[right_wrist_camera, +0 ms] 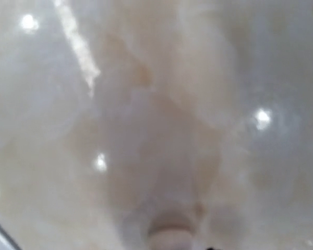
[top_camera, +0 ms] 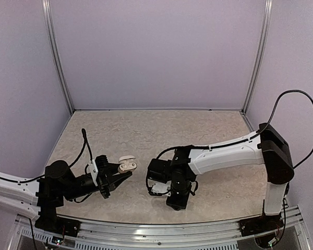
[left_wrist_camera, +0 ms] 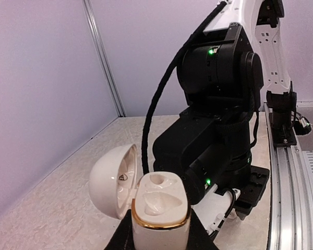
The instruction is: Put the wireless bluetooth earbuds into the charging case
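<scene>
White case (left_wrist_camera: 160,216) clamped in left hand (top_camera: 123,172); right hand's spread unclear, wrist view blurred.

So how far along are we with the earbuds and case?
Done: the glossy white gold-rimmed charging case is open, gripped in the left pincer. In hand: the right pincer is down at the marbled table; its view is too blurred to show an earbud. Left: no earbud visibly seated in the case's wells.

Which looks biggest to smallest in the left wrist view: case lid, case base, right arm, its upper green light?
1. Right arm, by far.
2. Case lid and case base: about alike; the base is nearer and cut off, so no ranking.
3. Green light.
</scene>
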Robot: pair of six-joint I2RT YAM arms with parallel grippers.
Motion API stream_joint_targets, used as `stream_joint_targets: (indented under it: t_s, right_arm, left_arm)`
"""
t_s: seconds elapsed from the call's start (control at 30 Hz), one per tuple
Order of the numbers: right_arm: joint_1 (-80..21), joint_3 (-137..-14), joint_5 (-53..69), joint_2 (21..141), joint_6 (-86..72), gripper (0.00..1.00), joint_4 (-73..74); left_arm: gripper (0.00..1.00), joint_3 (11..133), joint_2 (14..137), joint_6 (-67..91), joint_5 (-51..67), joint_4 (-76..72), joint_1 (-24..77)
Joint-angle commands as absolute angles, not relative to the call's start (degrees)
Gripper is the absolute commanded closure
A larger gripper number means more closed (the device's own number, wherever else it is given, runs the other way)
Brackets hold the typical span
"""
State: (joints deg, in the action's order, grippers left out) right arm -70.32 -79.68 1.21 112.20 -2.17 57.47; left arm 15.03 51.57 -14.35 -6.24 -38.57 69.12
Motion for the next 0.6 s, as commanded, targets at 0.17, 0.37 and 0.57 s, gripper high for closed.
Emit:
stream_joint_targets:
  t_s: [0.17,0.37,0.57]
  right_arm:
    - [-71.36,-82.84,-2.16,116.81,-0.69,0.61,61.04]
    - [-71.63,-83.40,-1.91,117.65,-0.59,0.64,61.37]
    - [-71.72,-82.85,-1.61,117.90,-0.58,0.69,61.72]
  left_arm:
    - [0.91,13.55,49.66,-13.71,-6.09,-41.24,68.80]
    - [0.91,13.38,50.04,-13.80,-5.65,-41.76,68.56]
    - [0.91,13.29,49.95,-13.71,-5.54,-41.70,68.46]
